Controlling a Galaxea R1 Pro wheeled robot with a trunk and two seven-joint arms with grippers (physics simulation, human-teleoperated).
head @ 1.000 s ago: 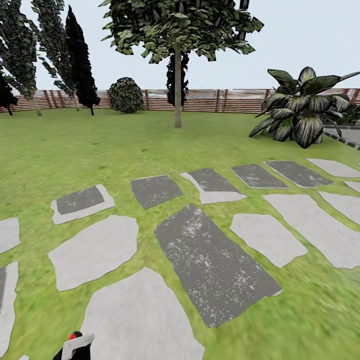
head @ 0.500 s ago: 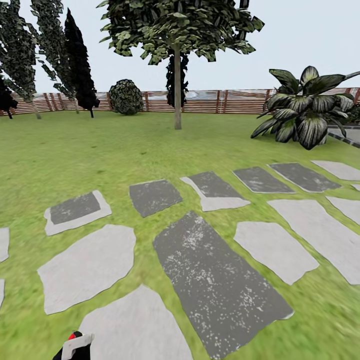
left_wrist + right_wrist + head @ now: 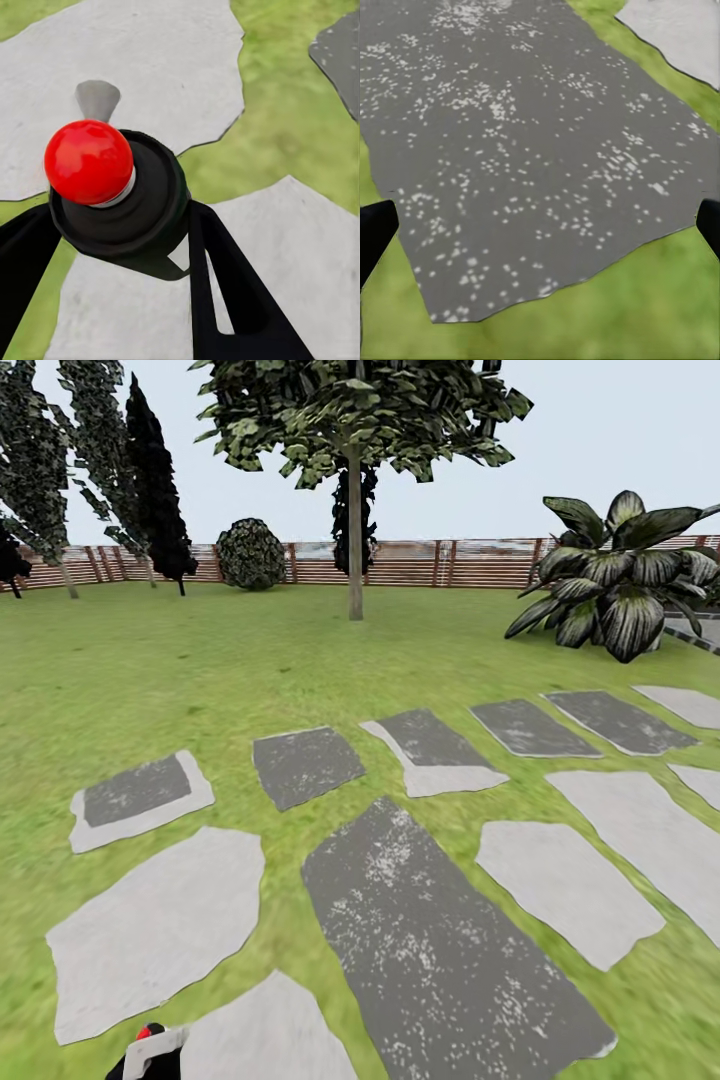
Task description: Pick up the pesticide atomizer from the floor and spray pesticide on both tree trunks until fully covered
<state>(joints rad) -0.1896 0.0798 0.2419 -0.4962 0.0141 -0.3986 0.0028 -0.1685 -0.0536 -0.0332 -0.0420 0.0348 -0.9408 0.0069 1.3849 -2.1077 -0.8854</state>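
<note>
The pesticide atomizer (image 3: 112, 195), a dark bottle with a round red top, sits between the black fingers of my left gripper (image 3: 124, 221), which is shut on it. The red top and gripper (image 3: 150, 1053) also peek in at the bottom left of the head view. A tree (image 3: 350, 410) with a wide leafy canopy stands far ahead on the lawn, its pale straight trunk (image 3: 355, 550) bare. My right gripper (image 3: 540, 229) is open, its finger tips far apart, hanging over a dark stepping stone (image 3: 525, 142).
Grey and dark stepping-stone slabs (image 3: 440, 950) cross the grass (image 3: 200, 660) in front of me. A broad-leafed plant (image 3: 615, 590) stands at the right. A round bush (image 3: 250, 553), dark columnar trees (image 3: 150, 470) and a brown slat fence (image 3: 450, 563) line the far edge.
The whole head view has shifted: the slabs have slid down and spread in the picture and the plant drifted right, so the camera has moved forward. The atomizer stays in my left gripper.
</note>
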